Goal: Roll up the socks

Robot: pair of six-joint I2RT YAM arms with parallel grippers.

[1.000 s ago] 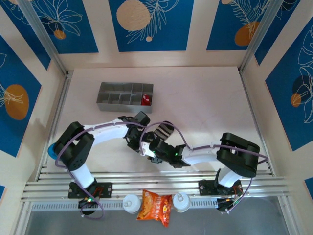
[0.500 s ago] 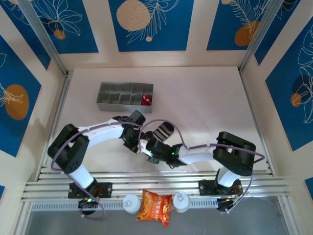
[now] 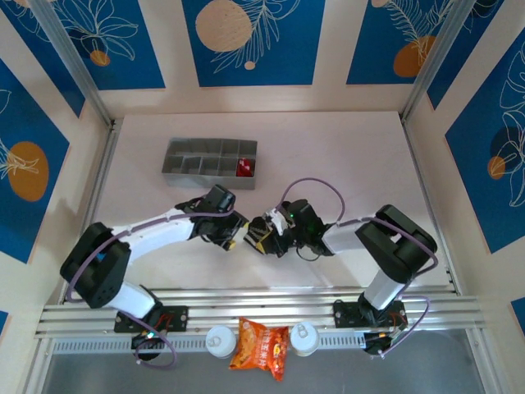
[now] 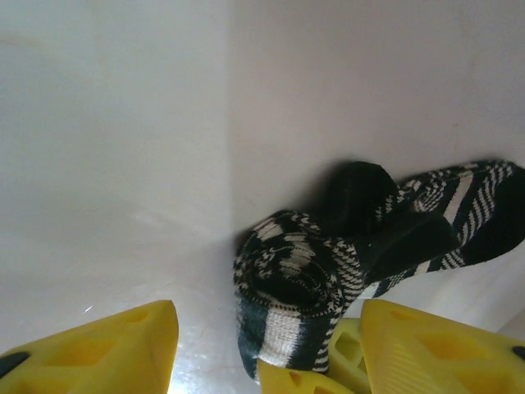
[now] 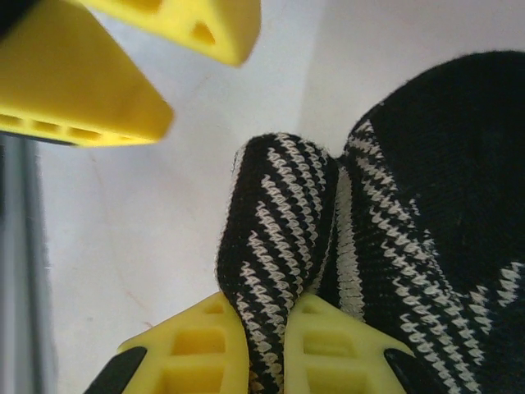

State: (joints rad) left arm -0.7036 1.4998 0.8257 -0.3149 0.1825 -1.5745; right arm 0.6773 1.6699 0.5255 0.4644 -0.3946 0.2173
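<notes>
The black sock with grey-white stripes lies partly rolled on the white table, its free end trailing right. My right gripper is shut on a fold of this sock. My left gripper is open, its yellow fingers wide apart on either side of the roll. In the top view the left gripper and right gripper meet tip to tip near the table's middle, hiding most of the sock. The red sock sits as a small bundle in a compartment of the grey organizer.
The grey compartment organizer stands at the back left. An orange snack packet and two white round caps lie on the rails at the near edge. Blue-patterned walls close in the table.
The right gripper turned and closed on the striped sock. The left gripper rose slightly.
</notes>
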